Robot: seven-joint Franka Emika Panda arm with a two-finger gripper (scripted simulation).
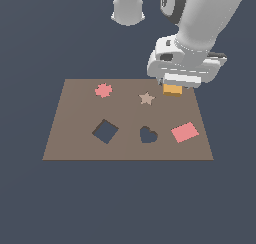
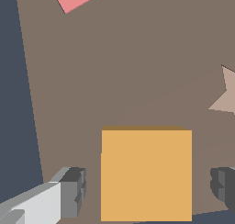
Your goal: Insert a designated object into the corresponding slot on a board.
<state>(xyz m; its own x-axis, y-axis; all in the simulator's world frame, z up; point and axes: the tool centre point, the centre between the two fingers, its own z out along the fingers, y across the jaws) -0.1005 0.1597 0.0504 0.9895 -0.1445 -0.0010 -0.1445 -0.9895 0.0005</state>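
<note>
The orange block (image 1: pixel 172 89) sits at the far edge of the board (image 1: pixel 75 138), toward the exterior view's right, directly under the gripper (image 1: pixel 173 86). In the wrist view the block (image 2: pixel 146 175) lies between the two fingers (image 2: pixel 73 191) with a clear gap on each side, so the gripper stands apart around it and has not clamped on anything. Whether the block rests on the board or just off its edge is hard to tell.

Just beside the block is a tan star (image 1: pixel 146 98); a pink scalloped piece (image 1: pixel 103 90) lies further along toward the exterior view's left. Nearer the camera, the square slot (image 1: pixel 105 131) (turned like a diamond) is well apart from the block, with a heart-shaped hole (image 1: pixel 148 135) and a flat pink rectangle (image 1: pixel 185 132) alongside.

The main risk, I judge, is orientation: the block looks square to the board while the slot is rotated, so without a turn of the wrist its corners would catch on the rim. An off-centre closing could also twist the block in the grasp.
</note>
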